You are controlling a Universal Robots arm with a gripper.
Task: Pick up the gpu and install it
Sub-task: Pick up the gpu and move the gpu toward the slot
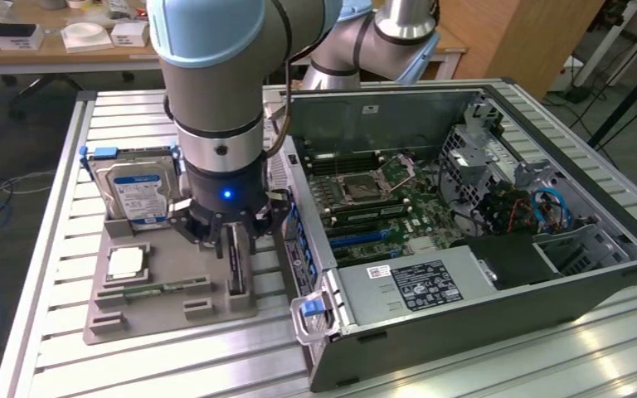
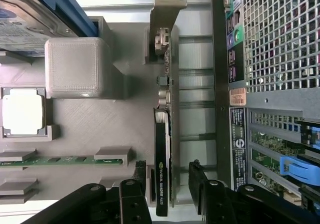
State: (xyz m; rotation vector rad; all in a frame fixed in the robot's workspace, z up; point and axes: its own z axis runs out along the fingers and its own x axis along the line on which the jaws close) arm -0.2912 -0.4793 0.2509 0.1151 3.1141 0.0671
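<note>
Over the grey tray (image 1: 142, 319), at nine o'clock from the computer case (image 1: 451, 323), the gripper (image 1: 231, 241) gapes wide, fingers (image 2: 141, 176) straddling the upright gpu (image 2: 162, 184), not gripping it.

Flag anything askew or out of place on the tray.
Nothing stands out. The gpu stands on edge in its slot on the tray, the hard drive stands in its holder, and the open gripper straddles the gpu.

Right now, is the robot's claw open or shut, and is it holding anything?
Gripper: open, one finger on each side of the gpu, not clamped on it.
</note>
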